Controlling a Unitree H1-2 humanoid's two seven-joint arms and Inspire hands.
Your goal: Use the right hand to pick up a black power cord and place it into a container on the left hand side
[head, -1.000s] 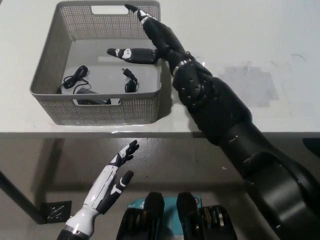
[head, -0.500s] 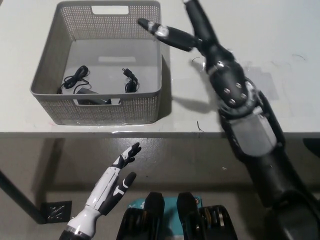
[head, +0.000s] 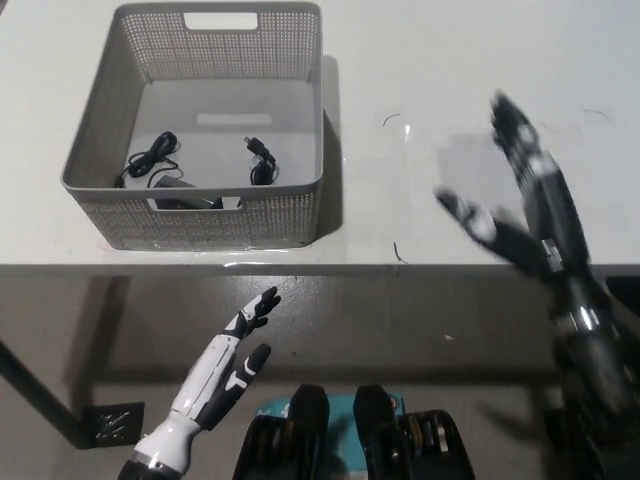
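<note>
A black power cord (head: pixel 165 178) with its adapter lies inside the grey mesh basket (head: pixel 292 80) at the table's left, near the front wall. A smaller black cable end (head: pixel 260 160) lies beside it in the basket. My black right hand (head: pixel 520 205) hovers open over the table's right front part, fingers spread, holding nothing, far from the basket. My white left hand (head: pixel 228 360) rests open below the table's front edge at lower left.
The white table (head: pixel 450 90) has a front edge running across the picture's middle. A pale taped patch (head: pixel 470 160) marks its right part. A small dark scrap (head: pixel 398 252) lies near the front edge.
My right hand has pulled back from over the basket, swinging right and toward the table's front edge, empty. The cord stays in the basket. The left hand has not moved.
</note>
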